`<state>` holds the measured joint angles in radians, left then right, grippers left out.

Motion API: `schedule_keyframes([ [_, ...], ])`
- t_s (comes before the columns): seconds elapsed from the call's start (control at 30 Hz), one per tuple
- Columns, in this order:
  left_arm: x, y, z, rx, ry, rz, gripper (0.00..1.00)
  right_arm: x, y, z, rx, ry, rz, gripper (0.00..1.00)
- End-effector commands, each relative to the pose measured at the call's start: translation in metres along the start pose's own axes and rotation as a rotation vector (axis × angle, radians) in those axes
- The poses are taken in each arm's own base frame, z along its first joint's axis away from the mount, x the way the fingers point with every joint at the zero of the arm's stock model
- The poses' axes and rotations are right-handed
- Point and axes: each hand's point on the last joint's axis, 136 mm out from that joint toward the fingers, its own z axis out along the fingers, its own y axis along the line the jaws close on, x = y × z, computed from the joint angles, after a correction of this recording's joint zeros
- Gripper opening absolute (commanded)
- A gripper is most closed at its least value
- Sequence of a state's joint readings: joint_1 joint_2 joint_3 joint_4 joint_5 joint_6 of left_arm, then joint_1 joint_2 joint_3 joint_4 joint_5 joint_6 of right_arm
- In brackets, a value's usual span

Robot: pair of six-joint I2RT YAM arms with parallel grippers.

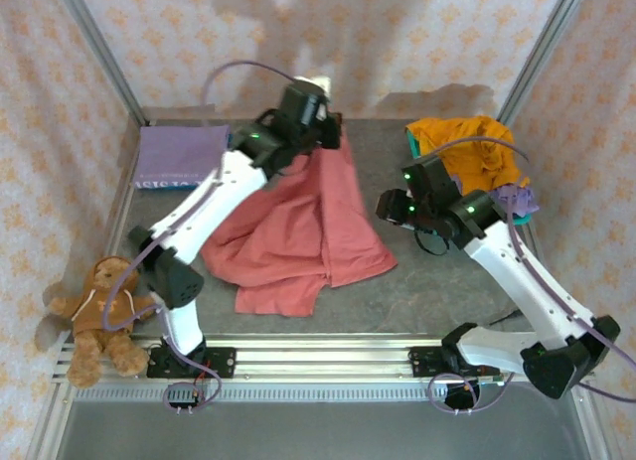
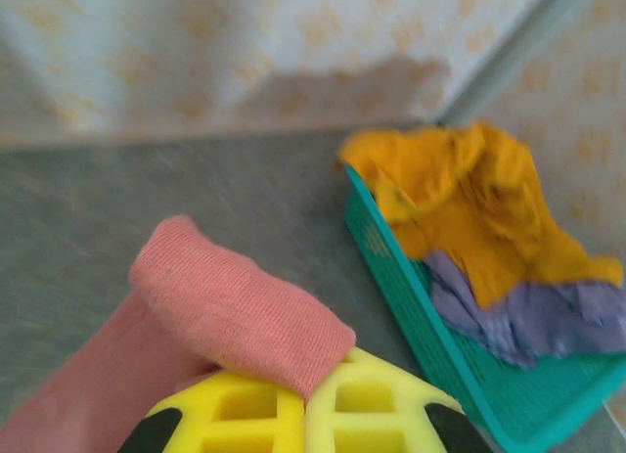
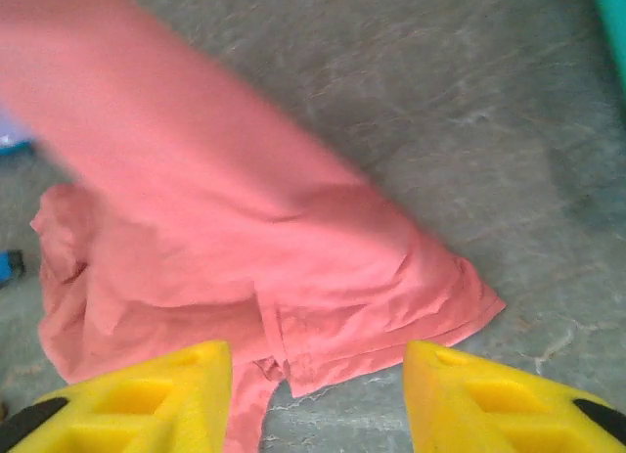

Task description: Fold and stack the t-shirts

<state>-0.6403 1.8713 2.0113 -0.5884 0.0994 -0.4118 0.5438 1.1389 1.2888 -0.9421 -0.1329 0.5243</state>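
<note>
Red t-shirt [image 1: 298,231] clamped in left fingers [image 2: 245,419], beneath right fingers [image 3: 489,399].

Brown teddy bear [image 1: 99,316] (near left corner), teal basket [image 2: 391,262] far right, seemingly mesh.

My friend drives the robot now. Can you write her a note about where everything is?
Left gripper: jaws shut on the red shirt at its edge, lifted; the rest lies crumpled on the table.
Right gripper: jaws open, empty, over that shirt's right side.
Done: one lavender shirt folded, far left corner.
Left: fold the red shirt, then the orange shirt and purple shirt in the teal basket; stack all.
</note>
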Motion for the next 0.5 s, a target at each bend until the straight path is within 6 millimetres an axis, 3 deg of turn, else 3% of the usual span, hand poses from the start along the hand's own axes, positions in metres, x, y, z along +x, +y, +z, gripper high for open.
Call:
schedule_keyframes([
  [0.0, 0.021, -0.054, 0.038, 0.173, 0.058, -0.069, 0.0, -0.024, -0.016, -0.034, 0.038, -0.135, 0.034, 0.55],
  [0.03, 0.028, -0.056, 0.047, 0.174, 0.089, -0.073, 0.09, -0.025, -0.017, -0.036, 0.04, -0.135, 0.034, 0.55],
  [0.1, 0.04, -0.055, 0.059, 0.16, 0.139, -0.067, 0.43, -0.027, -0.013, -0.037, 0.019, -0.131, 0.034, 0.56],
  [0.17, 0.041, -0.048, 0.059, 0.128, 0.139, -0.046, 0.58, -0.027, -0.005, -0.035, -0.017, -0.123, 0.04, 0.56],
  [0.23, 0.039, -0.039, 0.053, 0.101, 0.126, -0.022, 0.62, -0.028, 0.0, -0.029, -0.04, -0.116, 0.045, 0.56],
  [0.33, 0.036, -0.011, 0.041, 0.032, 0.129, -0.019, 0.66, -0.027, 0.006, -0.014, -0.052, -0.085, 0.043, 0.57],
  [0.47, 0.055, 0.057, 0.03, -0.108, 0.202, -0.07, 0.67, -0.018, 0.021, 0.023, -0.08, 0.022, 0.054, 0.57],
])
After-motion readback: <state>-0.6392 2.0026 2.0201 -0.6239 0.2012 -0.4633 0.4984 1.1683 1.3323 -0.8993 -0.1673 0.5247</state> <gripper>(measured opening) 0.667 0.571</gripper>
